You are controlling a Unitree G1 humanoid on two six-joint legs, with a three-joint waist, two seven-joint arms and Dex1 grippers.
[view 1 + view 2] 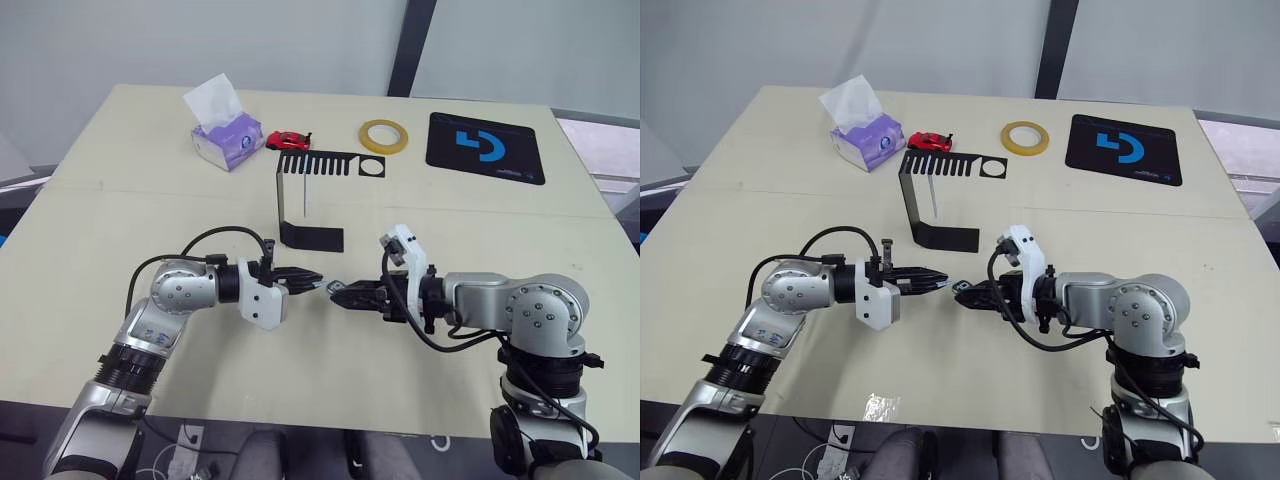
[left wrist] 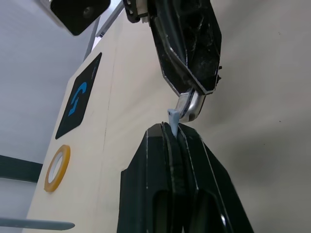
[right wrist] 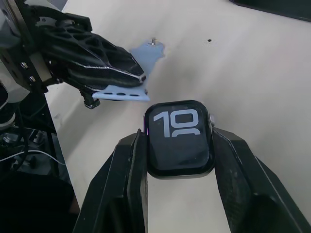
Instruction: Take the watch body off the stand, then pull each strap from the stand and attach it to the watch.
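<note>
In front of the black stand [image 1: 299,205], my two grippers meet tip to tip above the table. My right gripper [image 3: 179,145] is shut on the watch body [image 3: 180,138], whose dark screen faces up and shows white digits. A pale blue-grey strap [image 3: 124,93] is held in my left gripper [image 1: 312,283], which is shut on it. In the left wrist view the strap's end [image 2: 173,121] touches the silvery edge of the watch body [image 2: 190,104]. Another thin pale strap [image 1: 305,195] hangs from the stand's comb-slotted top bar.
Along the table's far side stand a tissue box [image 1: 225,135], a red toy car [image 1: 289,140], a yellow tape ring [image 1: 384,136] and a black mouse pad [image 1: 486,148] with a blue logo. The table's near edge lies just below my arms.
</note>
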